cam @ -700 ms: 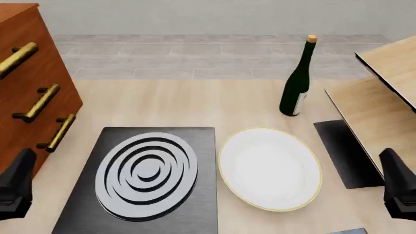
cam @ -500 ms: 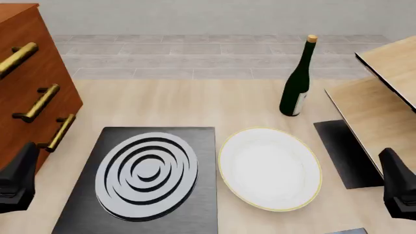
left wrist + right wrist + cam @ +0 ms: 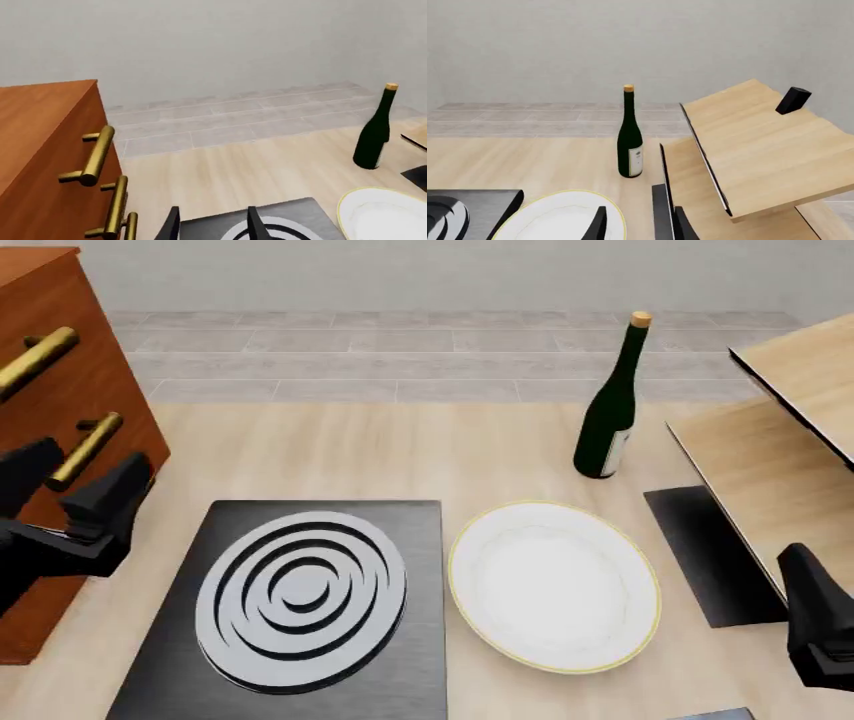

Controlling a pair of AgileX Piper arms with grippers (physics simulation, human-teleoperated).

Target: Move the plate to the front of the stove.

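The plate, white with a thin gold rim, lies flat on the table just right of the stove, a dark slab with silver burner rings. My left gripper hovers open and empty at the stove's left, in front of the drawer cabinet. In its wrist view the gripper looks over the stove toward the plate. My right gripper sits low at the table's right edge, right of the plate. Its wrist view shows the gripper open and empty to the right of the plate.
A green wine bottle stands behind the plate. An orange drawer cabinet with brass handles fills the left side. A wooden shelf rises at the right, with a small plain dark slab beside its base.
My left gripper has risen from the lower left corner and moved forward and right, now standing beside the stove's left edge. The right gripper and the plate have not moved.
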